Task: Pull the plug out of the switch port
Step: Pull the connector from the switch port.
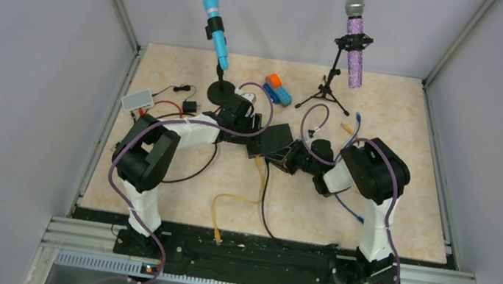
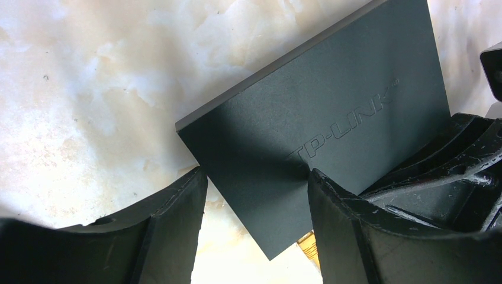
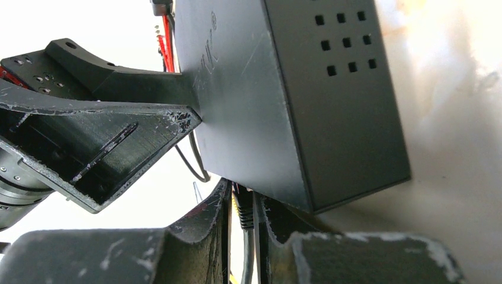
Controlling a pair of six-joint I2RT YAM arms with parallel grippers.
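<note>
So this is the actual pull step, not yet done. The left gripper has its jaws about halfway in, pressed onto the top of the TP-Link switch and holding it down. On the opposite side of the switch, the right gripper is pinched nearly closed on the black plug, right under the switch's lower edge. The switch port itself is hidden on that edge, but the plug looks seated in it, not out. I'd say the next move is the right arm drawing straight back, away from the switch, along the plug's axis, while the left one just braces. If the latch isn't pressed, it'll probably drag the whole switch instead.
</note>
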